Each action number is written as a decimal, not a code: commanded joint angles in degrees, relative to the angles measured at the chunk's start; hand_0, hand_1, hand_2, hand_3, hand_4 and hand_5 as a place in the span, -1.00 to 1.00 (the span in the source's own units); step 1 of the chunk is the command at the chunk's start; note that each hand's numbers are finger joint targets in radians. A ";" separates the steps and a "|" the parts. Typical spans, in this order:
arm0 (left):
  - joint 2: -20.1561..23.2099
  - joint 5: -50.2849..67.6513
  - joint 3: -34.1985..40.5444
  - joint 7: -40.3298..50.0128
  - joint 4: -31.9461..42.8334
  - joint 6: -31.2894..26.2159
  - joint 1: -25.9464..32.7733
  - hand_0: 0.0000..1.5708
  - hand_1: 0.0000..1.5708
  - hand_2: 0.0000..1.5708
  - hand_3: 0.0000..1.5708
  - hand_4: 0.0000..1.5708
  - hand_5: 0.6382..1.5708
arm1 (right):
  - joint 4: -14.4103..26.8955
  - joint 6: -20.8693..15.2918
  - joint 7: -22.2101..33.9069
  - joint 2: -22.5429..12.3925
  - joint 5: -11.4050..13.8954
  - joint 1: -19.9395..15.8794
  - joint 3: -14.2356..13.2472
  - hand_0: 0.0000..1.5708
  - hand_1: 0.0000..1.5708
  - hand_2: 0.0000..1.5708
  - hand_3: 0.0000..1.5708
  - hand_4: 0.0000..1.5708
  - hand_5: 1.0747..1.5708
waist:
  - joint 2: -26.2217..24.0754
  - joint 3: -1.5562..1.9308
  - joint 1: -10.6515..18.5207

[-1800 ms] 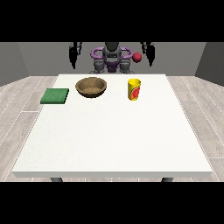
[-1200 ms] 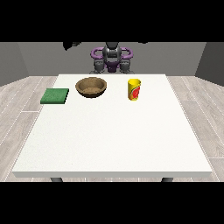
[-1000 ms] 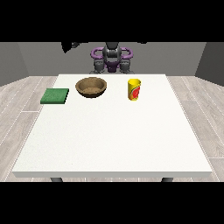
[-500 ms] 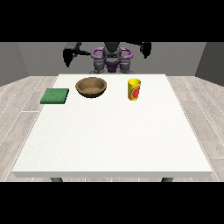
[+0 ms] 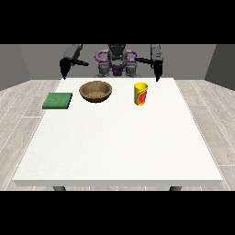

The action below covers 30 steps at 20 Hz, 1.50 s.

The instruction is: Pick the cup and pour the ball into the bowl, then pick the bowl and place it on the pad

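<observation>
A yellow cup (image 5: 141, 93) with a red mark stands upright on the white table (image 5: 119, 147), right of centre at the far side. No ball shows from here. A brown wooden bowl (image 5: 95, 91) sits to the cup's left, and a green pad (image 5: 58, 100) lies flat further left near the table's edge. The hand at the view's left (image 5: 64, 69) hangs fingers-down over the far left corner, behind the pad and bowl. The hand at the view's right (image 5: 157, 71) hangs fingers-down behind the cup, above the far edge. Both hands look open and hold nothing.
The robot's torso (image 5: 117, 62) stands behind the far edge. A wide stretch of white table lies between the objects and the near edge. A grey plank floor (image 5: 18, 105) surrounds the table.
Both arms have swung outward and down from beside the torso. The hands now hang lower over the table's far edge. Cup, bowl and pad have not moved.
</observation>
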 commanded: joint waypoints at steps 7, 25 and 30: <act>-3.59 -3.08 1.94 -13.69 17.93 3.95 -5.51 -1.00 -1.00 -1.00 -1.00 -1.00 0.28 | 9.09 5.70 -3.70 -4.61 -2.82 -3.57 -4.39 -1.00 -1.00 -1.00 -1.00 -1.00 0.97 | 0.36 0.00 -1.68; 2.20 -11.90 5.52 -29.43 37.90 18.52 -11.97 0.65 0.65 1.00 1.00 0.02 0.88 | 13.84 10.60 -8.97 -8.09 -5.53 -8.31 -7.43 -1.00 -1.00 -1.00 -1.00 -1.00 0.97 | 7.63 0.02 -5.87; -1.82 -14.09 5.10 -27.33 40.92 26.81 -15.89 0.70 0.70 1.00 1.00 0.10 0.87 | 16.91 13.11 -10.90 -10.66 -6.48 -8.57 -9.37 -1.00 -1.00 -1.00 -1.00 -1.00 0.94 | 8.52 0.01 -7.95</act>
